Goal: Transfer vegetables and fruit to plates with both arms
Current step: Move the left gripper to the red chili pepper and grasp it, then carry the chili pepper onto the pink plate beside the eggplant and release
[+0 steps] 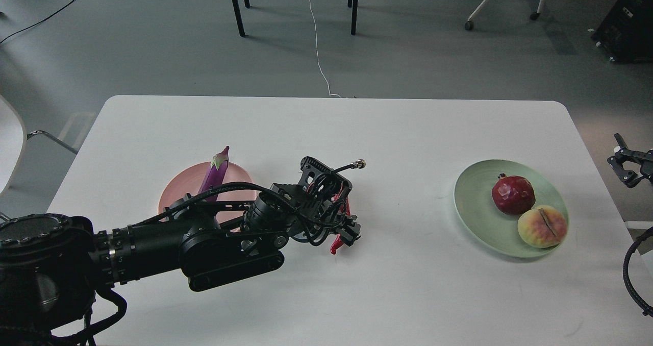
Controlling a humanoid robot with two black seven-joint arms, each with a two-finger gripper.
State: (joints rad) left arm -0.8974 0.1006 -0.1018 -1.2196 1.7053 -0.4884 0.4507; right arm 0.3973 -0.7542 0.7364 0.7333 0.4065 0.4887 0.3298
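Observation:
My left gripper (348, 232) is shut on the red chili pepper (336, 244) and holds it at the white table top; only the pepper's tip and a strip near the wrist show. The purple eggplant (216, 171) lies on the pink plate (179, 184), which my left arm partly covers. The dark red pomegranate (513, 194) and the yellow-pink peach (542, 226) sit on the green plate (472, 203) at the right. My right gripper (626, 165) sits off the table's right edge, its fingers apart and empty.
The white table (326, 131) has bare room between the two plates and along its front. Chair and table legs and cables stand on the grey floor beyond the far edge.

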